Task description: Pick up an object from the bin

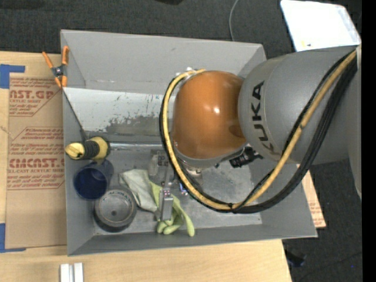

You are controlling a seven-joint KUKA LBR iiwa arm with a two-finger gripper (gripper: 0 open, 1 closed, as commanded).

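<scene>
My gripper (165, 203) reaches down from under the orange dome into the bin's front middle. Its tip stands right at a light green, pod-shaped soft thing (176, 223) lying by the front wall; whether it touches or grips it I cannot tell. Just left of the gripper lies a crumpled white and pale green cloth (138, 185).
At the front left stands a grey round cup-like thing (114, 209), with a dark blue cup (90, 181) behind it. A yellow and black handled tool (88, 150) lies along the left back slope. The arm and dome cover the bin's right half.
</scene>
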